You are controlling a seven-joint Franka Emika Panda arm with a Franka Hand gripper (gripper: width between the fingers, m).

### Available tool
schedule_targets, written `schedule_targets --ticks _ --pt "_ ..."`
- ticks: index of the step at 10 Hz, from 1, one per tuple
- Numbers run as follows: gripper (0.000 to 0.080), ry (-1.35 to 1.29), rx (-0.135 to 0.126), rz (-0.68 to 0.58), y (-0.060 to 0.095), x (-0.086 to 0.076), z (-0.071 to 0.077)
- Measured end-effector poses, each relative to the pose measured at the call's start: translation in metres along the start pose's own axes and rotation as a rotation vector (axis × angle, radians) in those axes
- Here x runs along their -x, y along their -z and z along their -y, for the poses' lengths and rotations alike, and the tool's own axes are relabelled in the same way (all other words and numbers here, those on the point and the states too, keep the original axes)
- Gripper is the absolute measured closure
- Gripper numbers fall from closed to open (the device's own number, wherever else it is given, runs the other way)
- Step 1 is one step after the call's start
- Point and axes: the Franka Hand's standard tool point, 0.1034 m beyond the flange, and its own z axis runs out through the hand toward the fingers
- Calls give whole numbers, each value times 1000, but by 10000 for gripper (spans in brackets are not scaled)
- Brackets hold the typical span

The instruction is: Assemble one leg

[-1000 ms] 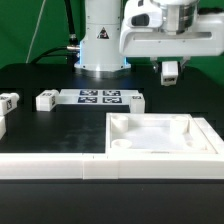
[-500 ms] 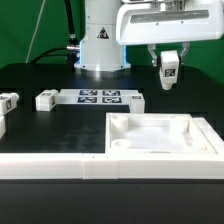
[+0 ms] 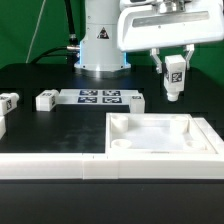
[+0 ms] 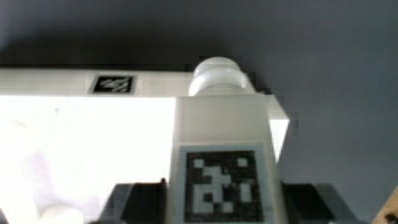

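My gripper (image 3: 175,62) is shut on a small white leg (image 3: 175,78) with a black-and-white tag on its face. It holds the leg upright in the air, above and behind the far right corner of the large white square panel (image 3: 160,150). In the wrist view the leg (image 4: 226,130) runs out from between the dark fingers (image 4: 139,200), its rounded end over the edge of the panel (image 4: 71,120).
The marker board (image 3: 100,98) lies at the back centre. Two more small white legs lie at the exterior view's left (image 3: 46,100) and far left (image 3: 8,100). A white rail (image 3: 60,165) runs along the front. The robot base (image 3: 100,45) stands behind.
The gripper has risen with the leg held in it and moved toward the exterior view's right. The leg now hangs clear of the table.
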Motion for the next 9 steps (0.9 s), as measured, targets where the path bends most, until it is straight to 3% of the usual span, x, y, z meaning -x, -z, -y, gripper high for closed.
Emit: schedule_targets --ticks 4,9 --pt "509 26 0 5 -2 -1 -1" --pt "508 159 1 -26 -15 -75 -20"
